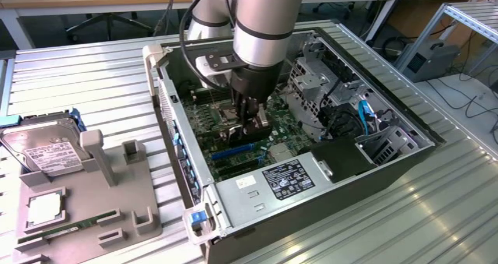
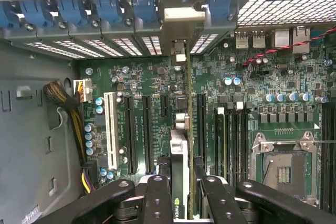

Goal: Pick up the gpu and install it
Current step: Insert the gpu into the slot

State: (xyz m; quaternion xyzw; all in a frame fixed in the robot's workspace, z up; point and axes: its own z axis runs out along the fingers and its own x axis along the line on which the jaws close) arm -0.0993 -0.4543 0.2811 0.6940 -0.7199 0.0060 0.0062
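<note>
Since my gripper (image 1: 247, 121) is pinching the gpu (image 2: 179, 161) edge-on, down in the case (image 1: 169, 109) at the centre of the exterior view, I'd say we're on the install step. Card sticks straight out from between my jaws, over the motherboard (image 2: 142, 77) slots. Seating it probably needs its edge dead square on 1 slot.

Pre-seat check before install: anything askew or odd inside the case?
Nothing stands out. The gpu stands upright in the jaws, parallel to the motherboard slots, bracket toward the rear slot covers.

gpu (image 2: 180, 153): thin dark card, upright on edge, clamped in claw (image 2: 182, 184) over motherboard (image 2: 262, 77), silvery bracket toward case (image 1: 233, 208) rear.
</note>
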